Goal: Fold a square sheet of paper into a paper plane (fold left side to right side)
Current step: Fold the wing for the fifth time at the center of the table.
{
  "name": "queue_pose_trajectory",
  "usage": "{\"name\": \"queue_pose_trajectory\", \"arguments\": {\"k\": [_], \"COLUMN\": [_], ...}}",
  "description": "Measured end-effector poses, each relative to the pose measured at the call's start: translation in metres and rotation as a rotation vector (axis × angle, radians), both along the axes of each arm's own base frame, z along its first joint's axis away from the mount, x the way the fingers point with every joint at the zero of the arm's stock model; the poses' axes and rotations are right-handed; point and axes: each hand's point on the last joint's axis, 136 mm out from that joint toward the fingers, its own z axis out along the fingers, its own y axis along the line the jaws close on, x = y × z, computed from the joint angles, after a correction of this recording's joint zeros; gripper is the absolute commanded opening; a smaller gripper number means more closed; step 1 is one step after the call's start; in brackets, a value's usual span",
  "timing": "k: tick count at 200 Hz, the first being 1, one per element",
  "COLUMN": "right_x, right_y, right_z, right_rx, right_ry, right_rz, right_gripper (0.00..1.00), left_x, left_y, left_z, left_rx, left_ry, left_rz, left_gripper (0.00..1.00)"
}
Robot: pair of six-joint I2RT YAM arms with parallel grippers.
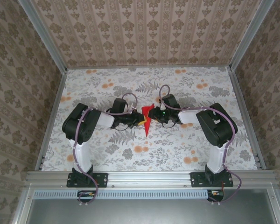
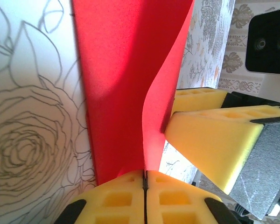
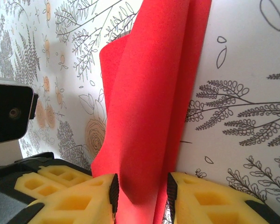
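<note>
Item: red sheet of paper (image 1: pixel 147 119), folded to a narrow shape with its point toward the near edge, standing partly raised off the floral surface (image 1: pixel 186 88) at mid-table between the two arms. Left fingers (image 2: pixel 144 181): pressed together, pinching one near edge of the sheet, with the rest curving up and away. Right fingers (image 3: pixel 141 189): parted, straddling a loose fold of the sheet from the right side, not squeezed flat.
</note>
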Motion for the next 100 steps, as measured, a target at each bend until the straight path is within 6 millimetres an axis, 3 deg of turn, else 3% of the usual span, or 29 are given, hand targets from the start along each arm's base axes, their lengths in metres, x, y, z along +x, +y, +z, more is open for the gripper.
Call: {"name": "queue_pose_trajectory", "arguments": {"k": [100], "right_x": [0.0021], "right_y": [-0.0092], "right_z": [0.0084], "right_rx": [0.007], "right_ry": [0.032], "right_rz": [-0.01], "right_gripper": [0.55], "left_x": [0.0062], "left_y": [0.0048], "left_z": [-0.0006], "left_rx": [0.033], "left_ry": [-0.058], "left_rz": [-0.036], "left_gripper": [0.05]}}
